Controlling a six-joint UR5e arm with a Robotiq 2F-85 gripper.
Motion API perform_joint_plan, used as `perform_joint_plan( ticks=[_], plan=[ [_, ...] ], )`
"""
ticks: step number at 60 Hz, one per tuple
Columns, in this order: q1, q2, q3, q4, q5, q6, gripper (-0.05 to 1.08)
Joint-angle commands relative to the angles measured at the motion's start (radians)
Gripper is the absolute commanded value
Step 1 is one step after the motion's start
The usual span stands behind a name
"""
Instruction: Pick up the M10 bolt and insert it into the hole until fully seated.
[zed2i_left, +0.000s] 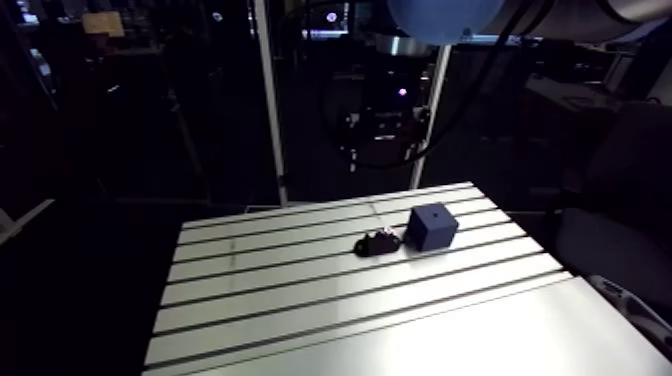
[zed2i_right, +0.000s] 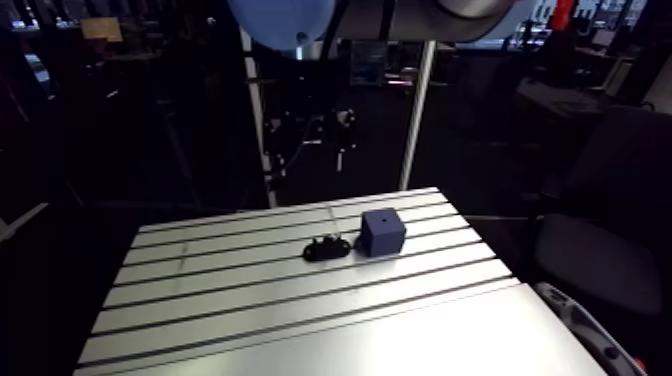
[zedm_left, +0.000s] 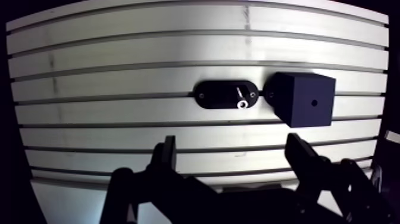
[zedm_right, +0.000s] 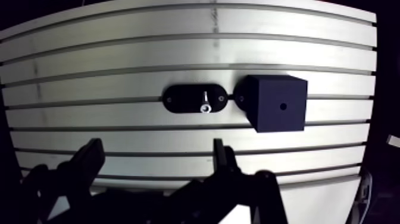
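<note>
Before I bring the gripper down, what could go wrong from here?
1. The bolt sits in a black holder close against the cube. A finger of the open gripper could strike the cube on the way down.
2. The hole in the cube's top is small and dark, so a slightly off-centre or tilted bolt may jam rather than seat.

Gripper (zedm_left: 231, 146) facing downward, two dark fingers (zedm_left: 167, 156) spread wide apart, nothing held between them, light-blue joint cap (zed2i_left: 452, 16) at upper right of the arm view, grey arm link (zed2i_left: 610, 14) along the top edge.
</note>
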Motion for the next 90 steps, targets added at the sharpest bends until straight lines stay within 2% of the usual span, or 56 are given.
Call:
perform_joint_plan(
  ticks=[1,6,7,12,16,21,33,50,58,73,90],
  plan=[
    [-0.024,0.007,0.058,-0.061,-0.007,-0.006,0.02],
    [-0.043,0.014,0.059,-0.061,-0.007,-0.007,0.06],
    [-0.055,0.023,0.061,-0.062,-0.007,-0.008,0.11],
    [-0.08,0.03,0.063,-0.064,-0.006,-0.011,0.18],
    [-0.099,0.045,0.063,-0.065,-0.007,-0.054,0.28],
    [-0.106,0.053,0.064,-0.064,-0.007,-0.071,0.3],
    [-0.102,0.073,0.075,-0.08,-0.004,-0.072,0.44],
    [-0.094,0.093,0.078,-0.084,-0.004,-0.064,0.44],
    [-0.085,0.119,0.081,-0.092,-0.004,-0.064,0.48],
    [-0.068,0.163,0.08,-0.13,-0.006,-0.068,0.48],
    [-0.059,0.175,0.088,-0.166,-0.007,-0.067,0.48]
  ],
)
